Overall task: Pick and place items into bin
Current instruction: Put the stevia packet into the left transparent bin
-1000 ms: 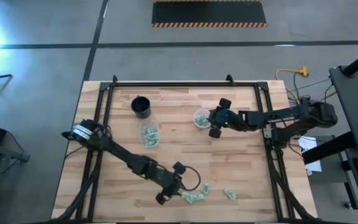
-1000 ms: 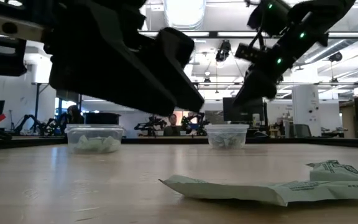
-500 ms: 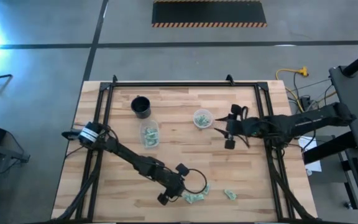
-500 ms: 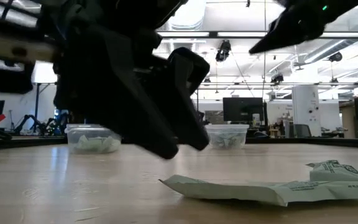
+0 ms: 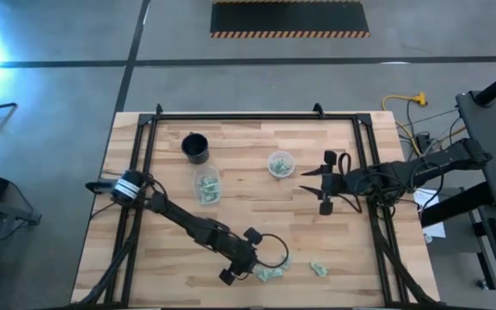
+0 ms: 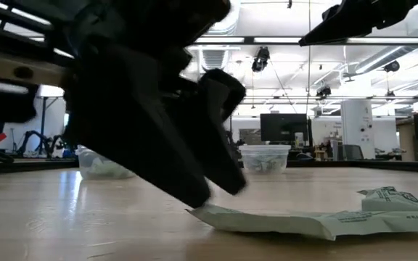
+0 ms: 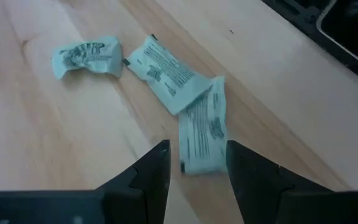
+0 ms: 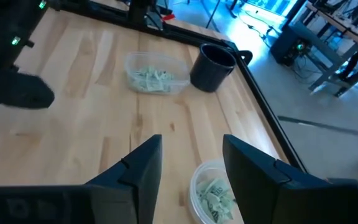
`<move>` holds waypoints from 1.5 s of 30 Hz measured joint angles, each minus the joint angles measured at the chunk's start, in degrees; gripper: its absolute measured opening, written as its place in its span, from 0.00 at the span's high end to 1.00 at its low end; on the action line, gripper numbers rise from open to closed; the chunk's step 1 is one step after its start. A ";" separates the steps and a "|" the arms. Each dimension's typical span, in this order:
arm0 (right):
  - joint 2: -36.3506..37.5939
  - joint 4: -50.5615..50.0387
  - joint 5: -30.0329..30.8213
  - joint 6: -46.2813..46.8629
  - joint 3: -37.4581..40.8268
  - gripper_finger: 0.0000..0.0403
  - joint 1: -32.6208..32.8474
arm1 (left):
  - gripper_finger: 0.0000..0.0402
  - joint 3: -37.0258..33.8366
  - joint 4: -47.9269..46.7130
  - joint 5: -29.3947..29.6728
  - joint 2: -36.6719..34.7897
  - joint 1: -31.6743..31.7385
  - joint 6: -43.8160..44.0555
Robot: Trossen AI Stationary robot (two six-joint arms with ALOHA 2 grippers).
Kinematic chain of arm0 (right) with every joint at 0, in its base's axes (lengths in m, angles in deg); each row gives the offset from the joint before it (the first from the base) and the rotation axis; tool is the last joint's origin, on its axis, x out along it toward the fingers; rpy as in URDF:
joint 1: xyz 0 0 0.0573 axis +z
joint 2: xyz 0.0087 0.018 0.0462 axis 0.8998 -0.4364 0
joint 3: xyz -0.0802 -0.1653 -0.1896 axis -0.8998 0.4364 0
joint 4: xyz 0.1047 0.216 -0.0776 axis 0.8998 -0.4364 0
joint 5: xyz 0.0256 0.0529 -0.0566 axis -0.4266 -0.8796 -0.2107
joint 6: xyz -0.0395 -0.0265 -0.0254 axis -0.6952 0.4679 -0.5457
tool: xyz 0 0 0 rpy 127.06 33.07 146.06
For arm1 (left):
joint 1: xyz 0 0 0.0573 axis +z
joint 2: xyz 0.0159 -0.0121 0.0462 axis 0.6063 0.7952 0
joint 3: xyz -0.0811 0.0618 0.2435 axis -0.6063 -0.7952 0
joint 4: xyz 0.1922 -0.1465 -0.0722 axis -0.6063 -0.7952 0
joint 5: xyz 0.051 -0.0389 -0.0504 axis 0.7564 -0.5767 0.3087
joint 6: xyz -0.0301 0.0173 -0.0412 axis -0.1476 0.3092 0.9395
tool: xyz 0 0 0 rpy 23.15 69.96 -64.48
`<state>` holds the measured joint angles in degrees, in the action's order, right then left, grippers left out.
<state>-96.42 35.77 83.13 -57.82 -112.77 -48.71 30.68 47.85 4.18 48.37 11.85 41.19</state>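
Wooden worktop [image 5: 248, 164]: I had the left pincer [image 7: 194, 163] spread, empty, low over the items [image 7: 202, 127] at 6 o'clock, straddling one to grip. Right pincer [image 5: 324, 183] waited spread, empty, at 3 o'clock.

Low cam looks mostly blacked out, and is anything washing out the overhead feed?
Low view: the left gripper looms close and backlit, a dark blurred mass hiding the packet edge. High view: bright glare at the left edge, on the floor beyond the table; the tabletop is evenly lit.
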 joint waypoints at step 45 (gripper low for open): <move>-0.33 -0.16 -2.51 1.36 2.07 0.67 0.53 | 1.00 -1.62 -23.06 20.29 -13.14 0.46 0.78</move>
<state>-96.75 35.61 80.63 -56.45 -110.70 -48.18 29.06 24.79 24.47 35.24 12.31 41.97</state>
